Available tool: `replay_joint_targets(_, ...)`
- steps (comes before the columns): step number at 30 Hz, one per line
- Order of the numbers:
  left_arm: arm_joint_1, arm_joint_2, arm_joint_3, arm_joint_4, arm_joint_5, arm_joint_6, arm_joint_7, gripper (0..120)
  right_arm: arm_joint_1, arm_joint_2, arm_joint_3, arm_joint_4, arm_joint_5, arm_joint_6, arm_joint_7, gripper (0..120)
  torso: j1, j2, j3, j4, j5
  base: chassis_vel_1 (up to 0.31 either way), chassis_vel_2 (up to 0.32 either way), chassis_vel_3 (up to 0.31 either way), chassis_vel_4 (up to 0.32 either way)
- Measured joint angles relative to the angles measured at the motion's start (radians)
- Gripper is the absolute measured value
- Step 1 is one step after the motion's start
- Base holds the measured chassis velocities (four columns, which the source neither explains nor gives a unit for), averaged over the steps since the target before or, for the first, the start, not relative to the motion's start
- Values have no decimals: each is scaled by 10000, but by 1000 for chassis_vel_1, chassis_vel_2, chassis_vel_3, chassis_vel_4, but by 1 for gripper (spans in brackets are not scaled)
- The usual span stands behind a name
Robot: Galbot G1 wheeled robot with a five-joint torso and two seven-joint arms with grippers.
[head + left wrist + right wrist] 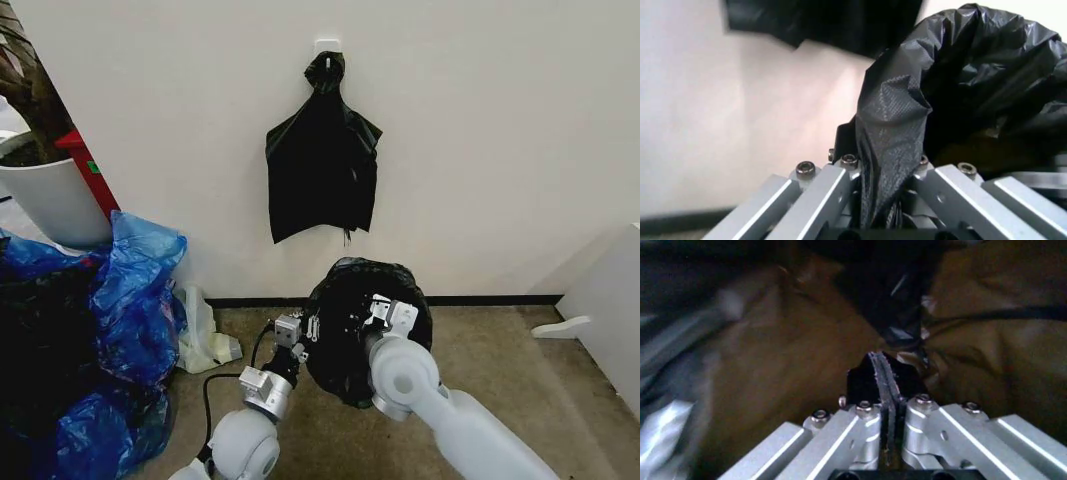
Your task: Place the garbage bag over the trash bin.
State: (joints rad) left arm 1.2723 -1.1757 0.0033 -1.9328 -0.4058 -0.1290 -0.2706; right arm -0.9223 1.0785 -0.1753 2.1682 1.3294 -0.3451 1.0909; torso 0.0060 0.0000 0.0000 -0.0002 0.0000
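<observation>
The glossy black garbage bag [350,345] stands open on the floor by the wall, its wide mouth facing up, and the trash bin is hidden beneath it. My left gripper [300,335] is at the mouth's left side, shut on a fold of the bag [893,125]. Inside the bag's open mouth, my right gripper [388,312] is shut with nothing between its fingertips [881,371]. Dark film and brownish surfaces surround that gripper in the right wrist view.
A bundle of black bags [322,165] hangs from a hook on the wall above. Blue translucent bags [135,300] pile up on the left, below a white planter pot [55,200]. A pale crumpled bag [205,345] lies on the floor; white furniture [610,310] stands right.
</observation>
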Motion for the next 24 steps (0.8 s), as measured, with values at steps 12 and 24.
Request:
replay_joint_targets(12,-261,-370,-19,66,-2490,1124,-1511,4,-2573,-1798,2407,2667,-1972,-449,-3378,0,0,0,0,-3,2,0,0,0,0)
replay_joint_targets(24,513,-356,-863,-1145,-3993,1912,-2293,4,-3999,-1358,3561,2745,-4963,98,-5195,33,-1,0,0,3,2,0,0,0,0)
